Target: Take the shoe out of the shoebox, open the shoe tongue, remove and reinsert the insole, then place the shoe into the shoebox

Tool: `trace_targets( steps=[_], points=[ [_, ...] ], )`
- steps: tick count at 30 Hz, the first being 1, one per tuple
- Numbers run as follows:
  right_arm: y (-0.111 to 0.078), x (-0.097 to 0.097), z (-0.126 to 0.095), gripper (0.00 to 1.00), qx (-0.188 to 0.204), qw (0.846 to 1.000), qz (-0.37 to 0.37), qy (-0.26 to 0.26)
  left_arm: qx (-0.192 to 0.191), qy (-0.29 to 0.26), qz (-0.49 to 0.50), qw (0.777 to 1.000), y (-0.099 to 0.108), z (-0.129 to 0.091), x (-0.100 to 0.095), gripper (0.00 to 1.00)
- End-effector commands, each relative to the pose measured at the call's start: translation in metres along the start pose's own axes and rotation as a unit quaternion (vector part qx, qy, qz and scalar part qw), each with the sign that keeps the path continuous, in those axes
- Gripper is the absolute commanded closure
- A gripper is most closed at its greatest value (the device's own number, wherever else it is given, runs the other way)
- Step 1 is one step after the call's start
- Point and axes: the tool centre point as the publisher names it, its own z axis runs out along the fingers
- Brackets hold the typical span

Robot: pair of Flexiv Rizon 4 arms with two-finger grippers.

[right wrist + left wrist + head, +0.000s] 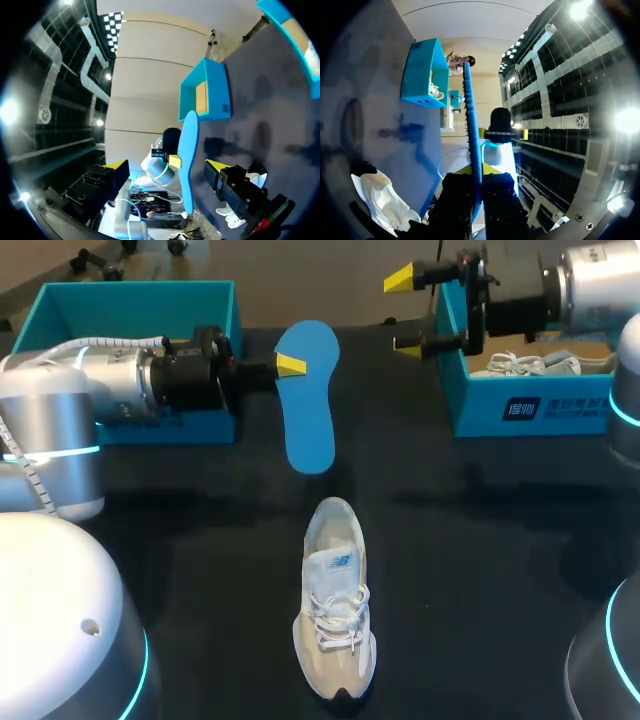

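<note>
Teal cardboard on both sides, says the first watcher. What do the boxes hold?

The right shoebox (530, 405), the second replies, holds a white shoe (535, 364) with its laces loose on top. The left shoebox (140, 300) stands open behind the robot's left arm. The right wrist view shows only a tan patch of its inside.

Any writing on them?

A dark blue label (555, 407) with white print sits on the right shoebox's near wall, but the characters are too small to make out. The shoe on the table has a small blue logo (338, 561) on its tongue.

And that shoe, the task's own?

The beige-and-white shoe (335, 615) stands upright on its sole on the black table (480, 540). Its toe points toward the robot, and it is well apart from both boxes. Its blue insole (308, 395) is out of it, held level above the table between the two boxes with its broad face up.

Who holds it?

The left gripper (291, 365) does, with its fingers pinched on the insole's side edge near the wider end. In the left wrist view the insole shows edge-on — a thin blue line passing between the two yellow tips. The right gripper (404, 315) hangs by the wall of the right shoebox that faces the insole. Its fingers are spread wide and touch nothing — the insole is ahead of them, apart from both tips
</note>
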Motion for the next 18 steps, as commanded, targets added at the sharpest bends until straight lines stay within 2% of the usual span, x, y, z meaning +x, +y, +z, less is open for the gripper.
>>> trace_targets(
  steps=[1, 6, 12, 18],
  points=[
    [-0.002, 0.026, 0.0, 0.0, 0.006, 0.996, -0.007, -0.086, 0.001, -0.002, 0.0, 1.0, 0.001, 0.0, 0.001, 1.0],
    [-0.003, 0.047, 0.009, 0.0, 0.027, 0.984, -0.003, -0.179, 0.001, -0.002, 0.0, 1.0, 0.001, 0.0, 0.001, 1.0],
    [-0.007, 0.064, 0.021, 0.0, 0.043, 0.965, -0.006, -0.26, 0.001, -0.002, 0.0, 1.0, 0.001, 0.0, 0.001, 1.0],
    [-0.012, 0.076, 0.027, 0.0, 0.046, 0.949, -0.027, -0.312, 0.001, -0.002, 0.0, 1.0, 0.001, 0.0, 0.001, 1.0]
  ],
)
